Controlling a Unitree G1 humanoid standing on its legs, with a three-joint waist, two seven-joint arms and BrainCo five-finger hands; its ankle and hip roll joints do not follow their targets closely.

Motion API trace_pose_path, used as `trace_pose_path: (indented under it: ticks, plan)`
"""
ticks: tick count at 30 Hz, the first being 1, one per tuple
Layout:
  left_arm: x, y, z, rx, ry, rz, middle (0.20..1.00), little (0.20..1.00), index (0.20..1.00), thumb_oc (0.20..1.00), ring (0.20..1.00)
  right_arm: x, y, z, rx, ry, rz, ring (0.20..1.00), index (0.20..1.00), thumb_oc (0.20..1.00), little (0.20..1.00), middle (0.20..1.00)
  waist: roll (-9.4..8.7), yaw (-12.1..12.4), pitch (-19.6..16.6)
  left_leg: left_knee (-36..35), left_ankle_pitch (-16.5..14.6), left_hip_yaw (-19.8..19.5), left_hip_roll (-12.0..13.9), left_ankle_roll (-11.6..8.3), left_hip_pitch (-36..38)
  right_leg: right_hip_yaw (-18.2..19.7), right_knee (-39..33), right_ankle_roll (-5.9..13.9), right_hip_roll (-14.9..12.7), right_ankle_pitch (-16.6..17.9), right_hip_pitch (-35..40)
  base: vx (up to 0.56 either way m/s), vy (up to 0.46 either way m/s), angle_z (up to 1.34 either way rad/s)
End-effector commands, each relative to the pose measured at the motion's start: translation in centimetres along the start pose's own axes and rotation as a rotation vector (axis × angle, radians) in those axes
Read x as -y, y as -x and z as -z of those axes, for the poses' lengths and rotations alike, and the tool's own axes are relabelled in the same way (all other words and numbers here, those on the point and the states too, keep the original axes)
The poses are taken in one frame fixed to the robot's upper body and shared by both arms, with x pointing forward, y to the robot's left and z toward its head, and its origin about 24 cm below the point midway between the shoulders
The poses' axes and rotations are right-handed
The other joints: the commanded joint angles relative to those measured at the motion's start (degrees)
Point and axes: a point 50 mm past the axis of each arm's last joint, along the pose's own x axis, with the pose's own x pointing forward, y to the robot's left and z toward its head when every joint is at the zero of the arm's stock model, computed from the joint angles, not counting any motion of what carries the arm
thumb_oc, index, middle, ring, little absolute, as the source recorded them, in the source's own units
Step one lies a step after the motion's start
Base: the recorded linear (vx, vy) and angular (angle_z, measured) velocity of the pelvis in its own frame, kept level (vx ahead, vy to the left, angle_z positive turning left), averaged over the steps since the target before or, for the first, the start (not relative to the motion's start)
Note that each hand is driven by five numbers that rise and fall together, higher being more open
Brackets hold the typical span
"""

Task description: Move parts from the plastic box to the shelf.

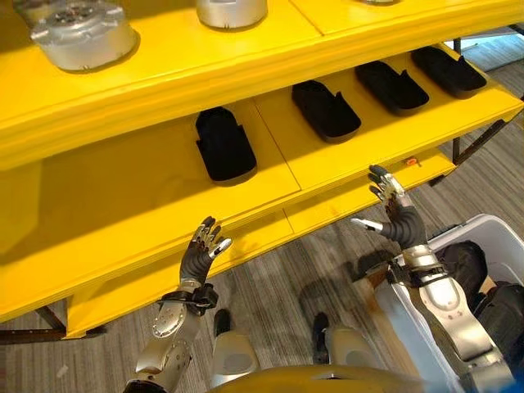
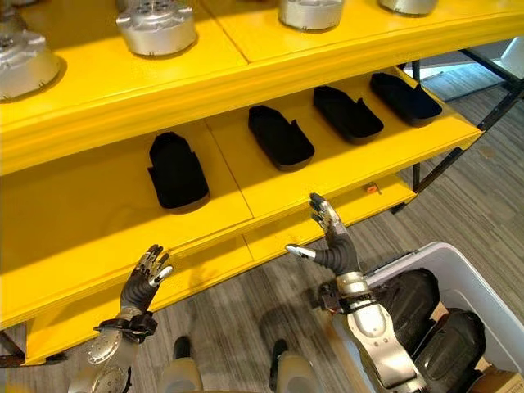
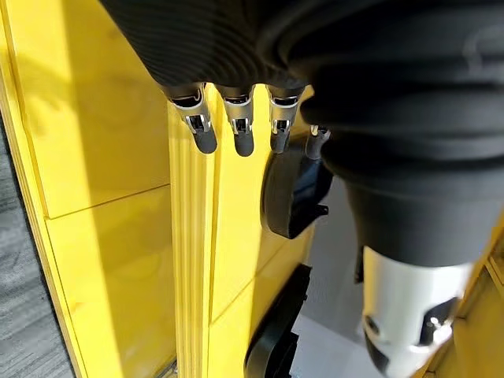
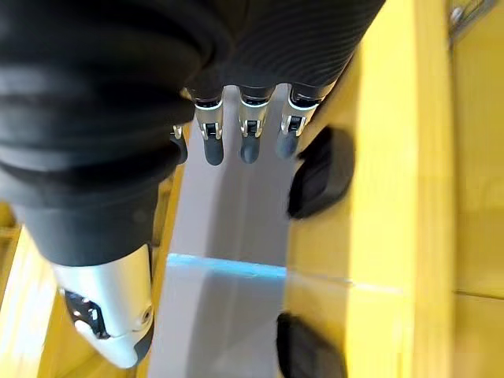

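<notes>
Hovering open and empty near the shelf (image 1: 270, 176) edge, the right hand (image 1: 391, 209) has the box (image 2: 479, 282) of dark parts (image 2: 409, 299) just behind it, near right. The left hand (image 1: 201, 250), also open and empty, is well apart from the box, so the right arm is the nearer one.

Four black parts (image 2: 177, 171) on the middle shelf (image 2: 98, 229), at least six silver parts (image 2: 155, 29) above.

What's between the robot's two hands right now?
Nothing solid: between the left hand and right hand there is just the yellow shelf's front edge and grey floor, in the left eye view.
</notes>
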Motion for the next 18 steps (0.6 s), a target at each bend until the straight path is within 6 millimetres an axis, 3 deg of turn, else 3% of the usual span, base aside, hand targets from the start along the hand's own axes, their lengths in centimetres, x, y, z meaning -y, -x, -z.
trace_pose_path:
  ticks: [1,2,3,5,8,14,18]
  plan:
    - [-0.7,0.2,-2.0,0.114,-0.045,-0.001,1.0,1.0,1.0,1.0,1.0,-0.1,-1.0,-1.1,0.082,-0.01,-0.005,1.0,1.0,1.0,1.0,1.0,0.69,-0.15,-0.65,-1.12,-1.54,-1.98,-5.49,1.5,0.68,-1.63,-8.27,2.11,7.54,2.18,4.44,0.08,0.035,-0.47]
    - [-0.9,0.3,-2.0,0.114,-0.048,-0.013,1.0,1.0,1.0,1.0,1.0,-0.1,-0.9,-0.8,0.07,-0.006,0.002,1.0,1.0,1.0,1.0,1.0,0.88,0.13,-0.86,-1.49,-1.86,-3.85,-7.88,1.94,0.73,-0.8,-8.68,2.18,8.01,2.64,4.5,0.05,0.022,-0.65]
    - [-0.9,0.3,-2.0,0.114,-0.048,-0.013,1.0,1.0,1.0,1.0,1.0,-0.1,-1.0,-0.8,0.07,-0.006,0.002,1.0,1.0,1.0,1.0,1.0,0.87,0.09,-0.96,-1.6,-1.65,-3.88,-7.9,1.94,0.58,-0.84,-8.76,2.19,7.99,2.79,4.36,0.03,0.021,-0.69]
    - [-1.2,0.6,-2.0,0.121,-0.057,-0.04,1.0,1.0,1.0,1.0,1.0,-1.2,-1.5,-0.7,0.073,-0.054,-0.016,1.0,1.0,1.0,1.0,1.0,1.26,1.25,-1.61,-2.83,-2.19,-9.26,-12.35,3.18,1.6,2.07,-9.48,2.81,9.7,3.82,4.04,0.04,0.033,-0.46]
    - [-1.1,0.7,-2.0,0.124,-0.045,-0.037,1.0,1.0,1.0,1.0,1.0,-1.7,-1.9,-1.0,0.09,-0.075,-0.035,1.0,1.0,1.0,1.0,1.0,1.31,1.26,-2.46,-4.58,-1.79,-9.94,-12.21,3.69,2.59,3.59,-10.43,3.09,10.34,4.73,4.17,0.06,0.053,-0.58]
    - [-0.3,0.1,-1.5,0.094,-0.05,0.002,1.0,1.0,1.0,1.0,1.0,-2.3,-2.0,-0.9,0.078,-0.116,-0.036,1.0,1.0,1.0,1.0,1.0,0.93,-0.45,-5.32,-11.84,-0.97,-6.26,-10.05,5.04,7.98,5.84,-11.76,3.62,10.53,5.44,6.22,0.08,0.098,-0.24]
    - [-0.3,-0.1,-1.4,0.082,-0.06,0.005,1.0,1.0,1.0,1.0,1.0,-2.7,-2.1,-1.0,0.079,-0.142,-0.047,1.0,1.0,1.0,1.0,1.0,0.85,-1.32,-5.19,-12.34,-1.47,-3.69,-9.55,5.5,9.27,8.24,-9.85,3.92,10.93,5.33,5.86,0.02,0.093,-0.4]
